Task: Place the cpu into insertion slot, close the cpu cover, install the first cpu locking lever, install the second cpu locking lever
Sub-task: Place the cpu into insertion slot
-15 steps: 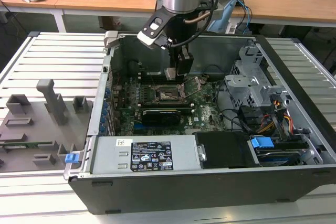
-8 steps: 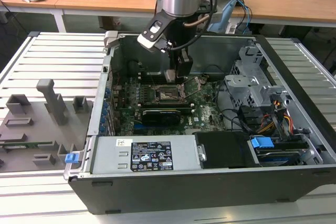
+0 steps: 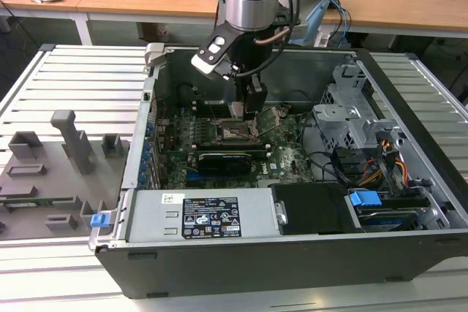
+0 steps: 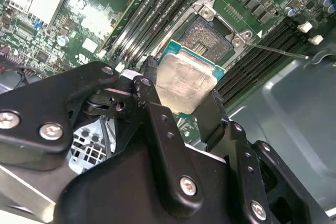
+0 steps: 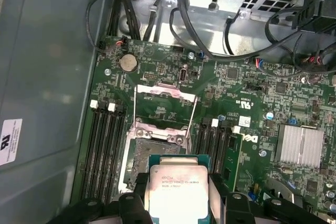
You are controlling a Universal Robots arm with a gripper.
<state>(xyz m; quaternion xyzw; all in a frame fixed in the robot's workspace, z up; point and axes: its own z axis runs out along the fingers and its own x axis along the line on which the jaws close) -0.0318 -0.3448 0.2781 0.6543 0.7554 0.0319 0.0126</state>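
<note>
My gripper (image 3: pixel 248 104) hangs inside the open computer case and is shut on the cpu (image 4: pixel 185 83), a pale silver square chip held by its edges between two black fingers (image 4: pixel 210 116). The cpu (image 5: pixel 176 190) hovers just above the board. It sits slightly off to one side of the insertion slot (image 5: pixel 152 153), whose dark centre is bare. The insertion slot (image 4: pixel 210 38) has a silver rim with screws. Beyond the slot, the cpu cover (image 5: pixel 165 90) is flipped open, and thin wire levers (image 5: pixel 195 114) stand raised beside it. In the exterior view the insertion slot (image 3: pixel 232 133) lies right under the gripper.
A black graphics card (image 3: pixel 223 158) lies across the board in front of the slot. Memory slots (image 5: pixel 107 140) flank the socket on both sides. A metal drive cage (image 3: pixel 351 115) with cables stands at the exterior view's right, the power supply (image 3: pixel 197 217) at the front. A grey fixture tray (image 3: pixel 51 173) lies outside the case.
</note>
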